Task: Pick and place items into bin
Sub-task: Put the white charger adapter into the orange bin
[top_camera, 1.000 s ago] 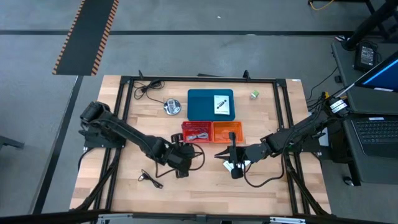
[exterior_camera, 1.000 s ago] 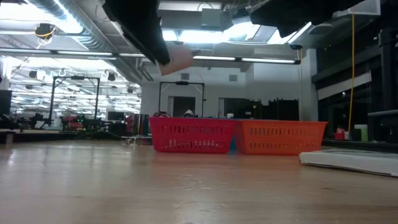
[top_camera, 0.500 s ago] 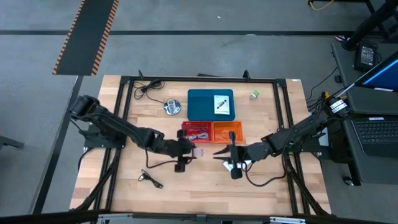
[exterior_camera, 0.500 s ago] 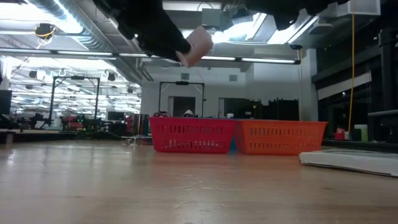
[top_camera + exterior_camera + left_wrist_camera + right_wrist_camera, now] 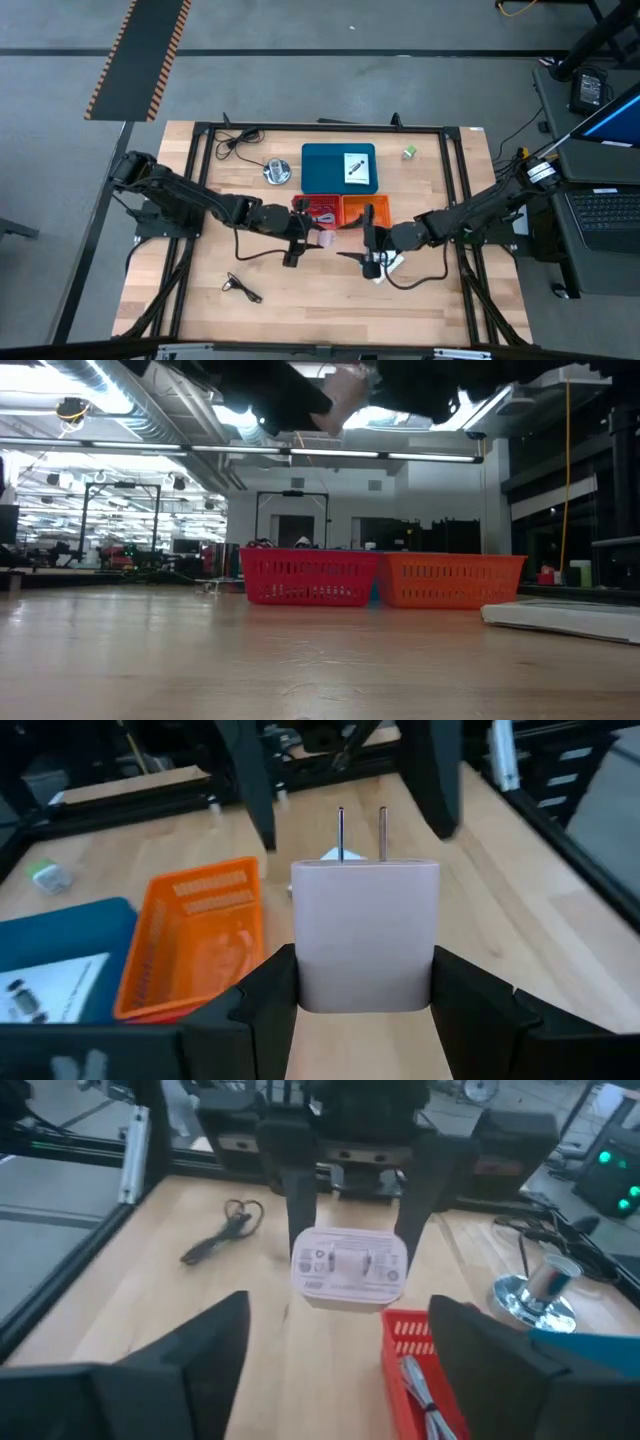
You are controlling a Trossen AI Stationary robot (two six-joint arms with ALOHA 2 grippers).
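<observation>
Left pincer [image 5: 318, 237] clamped on pale charger [image 5: 364, 935], prongs pointing away, carried high above worktop [image 5: 180, 290] just in front of red bin [image 5: 317, 212]. Right pincer [image 5: 368, 262] spread wide, empty, hovering near orange bin [image 5: 366, 210], over a white card [image 5: 384, 265]. Risks: both arms close together, possible clash; charger gripped by flat sides, could slip or drop short of red bin, or land on rim. Cable [image 5: 242, 287] left on worktop.

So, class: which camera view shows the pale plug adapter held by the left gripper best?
The left wrist view: the plug adapter sits large in mid-frame, prongs showing, clamped in the left gripper. The right wrist view shows its labelled face. The high view shows a pale speck by the red basket; the low view only a blur.
</observation>
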